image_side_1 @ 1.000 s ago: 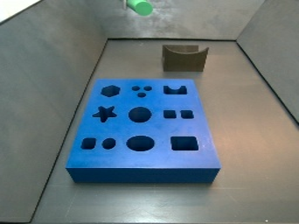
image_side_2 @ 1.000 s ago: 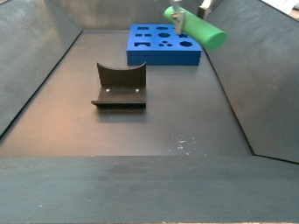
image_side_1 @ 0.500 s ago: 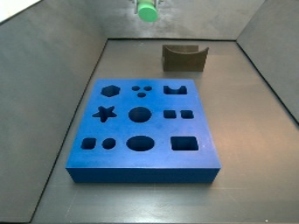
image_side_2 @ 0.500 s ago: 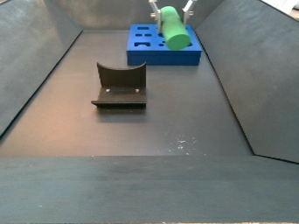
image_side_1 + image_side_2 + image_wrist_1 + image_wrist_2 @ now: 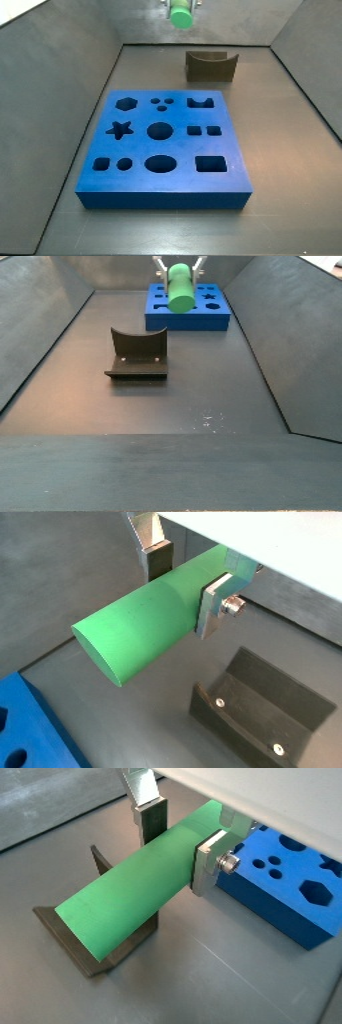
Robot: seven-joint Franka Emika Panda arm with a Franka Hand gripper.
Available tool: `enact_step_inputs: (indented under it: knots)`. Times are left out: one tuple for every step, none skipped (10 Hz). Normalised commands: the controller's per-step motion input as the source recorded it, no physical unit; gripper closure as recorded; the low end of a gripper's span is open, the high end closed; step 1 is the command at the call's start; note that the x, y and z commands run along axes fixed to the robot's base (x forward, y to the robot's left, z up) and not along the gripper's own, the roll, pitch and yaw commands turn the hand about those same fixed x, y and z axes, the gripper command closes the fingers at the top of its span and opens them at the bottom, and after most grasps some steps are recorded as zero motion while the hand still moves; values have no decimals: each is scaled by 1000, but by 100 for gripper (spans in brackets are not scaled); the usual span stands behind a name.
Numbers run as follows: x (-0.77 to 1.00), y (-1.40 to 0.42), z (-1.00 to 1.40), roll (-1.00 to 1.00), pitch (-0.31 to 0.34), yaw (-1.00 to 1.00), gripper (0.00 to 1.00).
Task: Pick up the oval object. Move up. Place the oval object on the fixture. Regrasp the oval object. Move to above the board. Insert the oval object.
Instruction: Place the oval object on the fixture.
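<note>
My gripper (image 5: 182, 580) is shut on the oval object (image 5: 147, 617), a bright green smooth rod, and holds it high in the air. Its silver fingers (image 5: 210, 856) clamp the rod's far part in both wrist views. In a side view the rod (image 5: 181, 13) hangs near the back wall, left of the fixture (image 5: 210, 65). In a side view the rod (image 5: 178, 283) shows in front of the blue board (image 5: 201, 311). The dark fixture (image 5: 136, 353) stands on the floor, below the rod in a wrist view (image 5: 80, 938). The board (image 5: 166, 146) has many shaped cut-outs.
Grey sloping walls (image 5: 74, 80) enclose the dark floor (image 5: 147, 406). The board lies near the front in a side view, the fixture behind it to the right. In a wrist view the fixture (image 5: 261, 702) and a board corner (image 5: 27, 727) show beneath.
The gripper has carried the green rod sideways toward the fixture: rightward in the side view showing the board in front, leftward in the side view with the fixture in front. The rod stays gripped.
</note>
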Motion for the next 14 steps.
enact_step_inputs:
  knots:
    - [1000, 326, 249, -1000, -116, -25, 100]
    - [1000, 369, 268, -1000, -106, -25, 100]
    - [1000, 305, 202, -1000, -83, -25, 100]
    - [944, 204, 120, -1000, -61, -25, 100]
    - [847, 125, 55, -1000, -37, -25, 100]
    - [776, 94, 30, -1000, -16, -28, 100]
    - [731, 80, 16, -1000, -5, -29, 100]
    - [614, 61, 0, -1000, 26, -36, 100]
    - [565, 58, -7, -1000, 37, -40, 100]
    - [469, 51, -11, -1000, 58, -55, 100]
    - [417, 52, -15, -1000, 72, -63, 100]
    - [297, 51, -16, -762, 80, -74, 100]
    - [226, 49, -16, -601, 79, -81, 100]
    - [158, 49, -16, -438, 75, -86, 100]
